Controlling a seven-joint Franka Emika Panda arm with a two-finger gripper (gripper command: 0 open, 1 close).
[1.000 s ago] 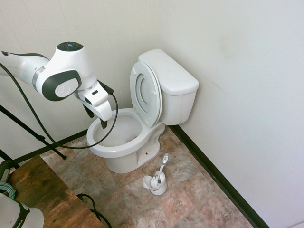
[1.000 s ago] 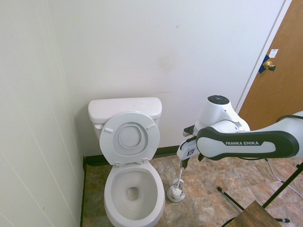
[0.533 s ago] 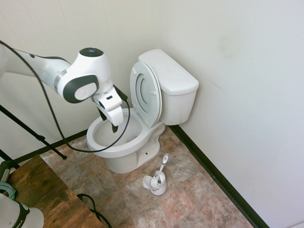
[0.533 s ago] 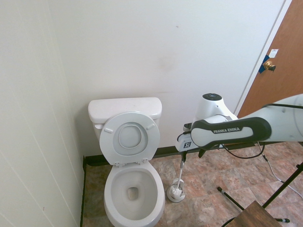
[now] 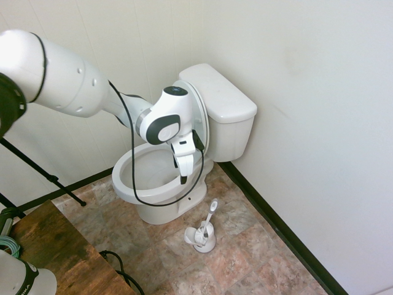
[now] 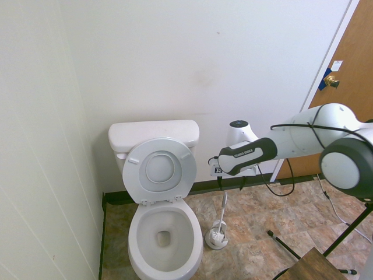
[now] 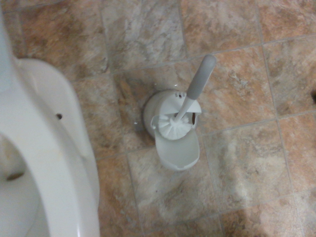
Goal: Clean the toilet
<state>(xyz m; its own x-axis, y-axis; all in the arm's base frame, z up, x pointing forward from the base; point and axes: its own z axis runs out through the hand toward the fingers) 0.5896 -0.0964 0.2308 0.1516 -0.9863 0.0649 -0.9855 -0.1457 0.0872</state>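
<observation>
so the gripper (image 5: 183,178) hangs above the brush (image 7: 190,101) in its holder (image 7: 173,133), nothing held, fingers' spacing unclear. toilet (image 5: 161,175) at the holder's 10 o'clock in first exterior view. risk: descending off-line, tipping the holder.

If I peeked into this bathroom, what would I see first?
First, the big white toilet in the corner, with its seat and lid tipped up against the tank. Next, the white robot arm stretching across the room, its gripper hanging by the side of the bowl. On the tile floor beside the toilet stands a small white brush holder with the toilet brush in it.
</observation>
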